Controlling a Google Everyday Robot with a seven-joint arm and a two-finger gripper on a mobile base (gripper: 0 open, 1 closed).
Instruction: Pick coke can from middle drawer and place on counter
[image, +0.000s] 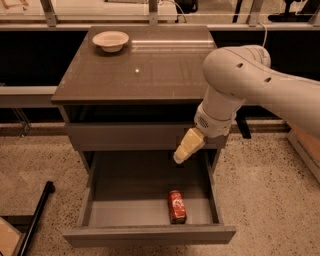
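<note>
While the glossy counter (150, 75) above the open middle drawer (150, 234) awaits its delivery, I hold the gripper (181, 155) over the drawer's right half, its grip impossible to tell. Inside, front right, the coke can (176, 206) lies untouched; pick and placing both remain, I judge. Speckled floor (260, 200) surrounds the drawer.

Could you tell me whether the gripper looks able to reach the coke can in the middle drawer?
Probably yes: the middle drawer is pulled open, the coke can lies uncovered on its floor, and the gripper hangs above with nothing between.
</note>
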